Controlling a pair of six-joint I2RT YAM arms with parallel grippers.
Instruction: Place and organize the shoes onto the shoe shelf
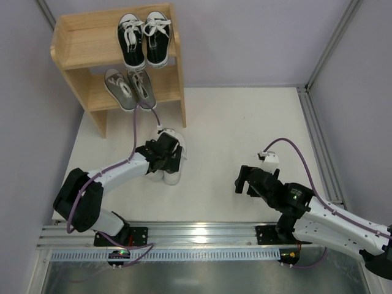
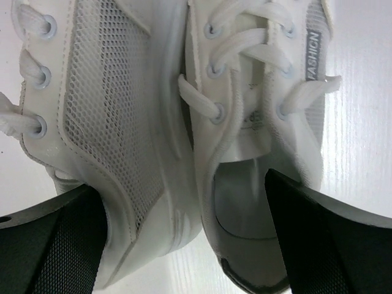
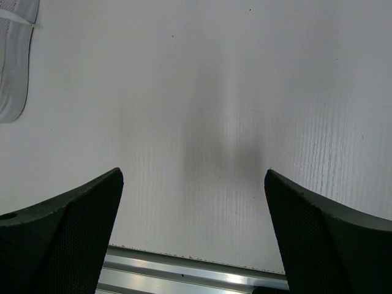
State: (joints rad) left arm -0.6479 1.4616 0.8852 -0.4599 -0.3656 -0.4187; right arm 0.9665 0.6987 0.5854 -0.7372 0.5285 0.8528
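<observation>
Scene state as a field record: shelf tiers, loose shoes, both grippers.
shoe shelf: far left of table
top tier: black pair, right half
lower tier: grey pair
on table: white pair, side by side in front of shelf
left gripper: open, low over white pair
right gripper: open, over bare table, holding nothing
not yet shelved: white pair

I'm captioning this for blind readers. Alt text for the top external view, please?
The left gripper, open, hangs over a white pair of sneakers on the table before a wooden shoe shelf. A black pair sits on its top tier, a grey pair on the lower. The right gripper, open, hangs over bare table.
</observation>
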